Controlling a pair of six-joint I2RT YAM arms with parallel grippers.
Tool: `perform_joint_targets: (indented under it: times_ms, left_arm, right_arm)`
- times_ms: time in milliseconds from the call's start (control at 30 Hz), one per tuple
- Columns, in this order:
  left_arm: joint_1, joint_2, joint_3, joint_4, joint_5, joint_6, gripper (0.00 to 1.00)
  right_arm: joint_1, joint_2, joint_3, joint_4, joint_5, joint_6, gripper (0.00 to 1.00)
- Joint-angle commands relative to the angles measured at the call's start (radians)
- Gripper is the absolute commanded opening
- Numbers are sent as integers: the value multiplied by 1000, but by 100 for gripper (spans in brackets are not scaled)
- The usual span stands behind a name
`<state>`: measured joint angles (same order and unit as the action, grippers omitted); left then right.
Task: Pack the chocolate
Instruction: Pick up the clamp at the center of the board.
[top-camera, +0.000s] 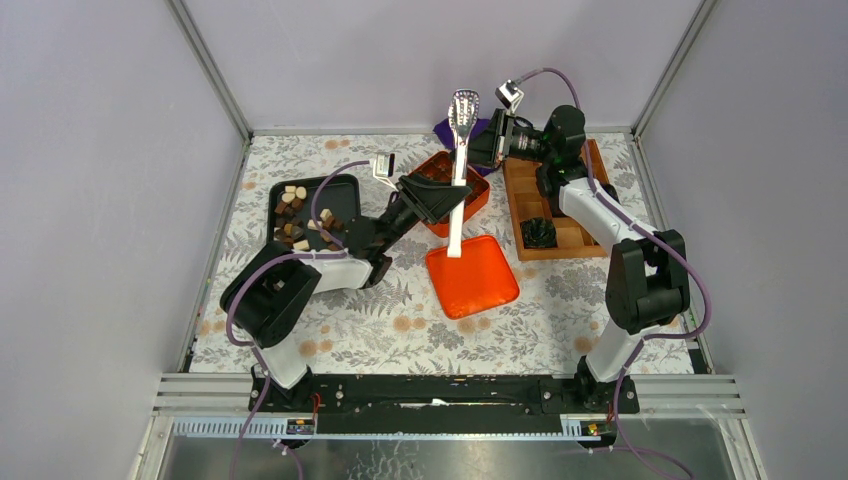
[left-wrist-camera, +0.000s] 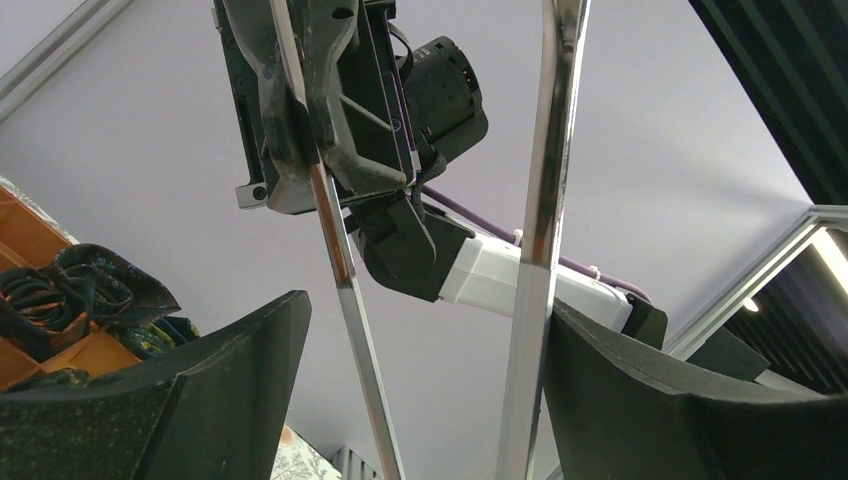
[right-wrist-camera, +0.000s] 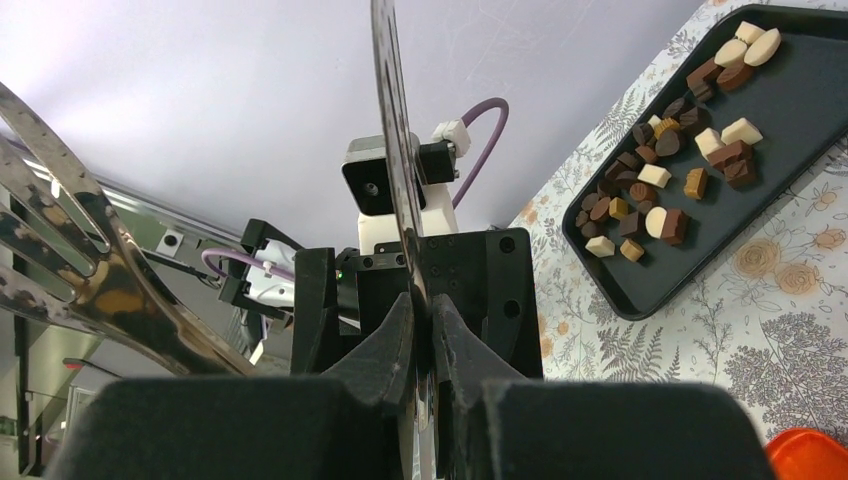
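The chocolate (top-camera: 300, 215) lies as several dark, light brown and cream pieces in a black tray (top-camera: 345, 200) at the back left; the right wrist view shows the chocolate (right-wrist-camera: 660, 170) too. Metal tongs (top-camera: 460, 170) stand upright over the middle of the table. My right gripper (right-wrist-camera: 422, 310) is shut on one arm of the tongs (right-wrist-camera: 395, 150) near their top. My left gripper (left-wrist-camera: 428, 330) stands open lower down, with both tong arms (left-wrist-camera: 540, 200) between its fingers; the right-hand arm lies close against one finger.
A wooden compartment box (top-camera: 585, 195) at the back right holds a dark crinkled bundle (top-camera: 540, 232). An orange container (top-camera: 475, 200) and a flat orange lid (top-camera: 472, 280) sit mid-table. A purple item (top-camera: 445, 130) lies behind them. Walls enclose the floral table.
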<state>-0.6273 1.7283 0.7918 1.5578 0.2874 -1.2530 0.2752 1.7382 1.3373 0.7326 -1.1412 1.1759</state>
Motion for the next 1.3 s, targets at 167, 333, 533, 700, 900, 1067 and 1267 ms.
perform_joint_targets:
  times_ms: [167, 333, 533, 700, 900, 1067, 1267]
  left_arm:
    - [2, -16, -5, 45, -12, 74, 90]
    - [0, -12, 0, 44, -12, 86, 94]
    - [-4, -13, 8, 21, -14, 106, 96]
    - [-8, -24, 9, -13, -25, 126, 89]
    - [-3, -28, 1, -2, -58, 99, 74]
    - [20, -27, -17, 36, -78, 43, 72]
    - [32, -21, -39, 28, -86, 11, 65]
  right_arm:
    - [8, -17, 11, 13, 20, 0, 9]
    - [7, -16, 11, 2, 20, -8, 9]
    - [7, -14, 13, -11, 20, -18, 10]
    - [7, -12, 13, -22, 20, -27, 10]
    - [6, -14, 12, -29, 17, -37, 10]
    - [5, -17, 8, -24, 12, -37, 9]
    - [5, -20, 2, 27, 8, -6, 10]
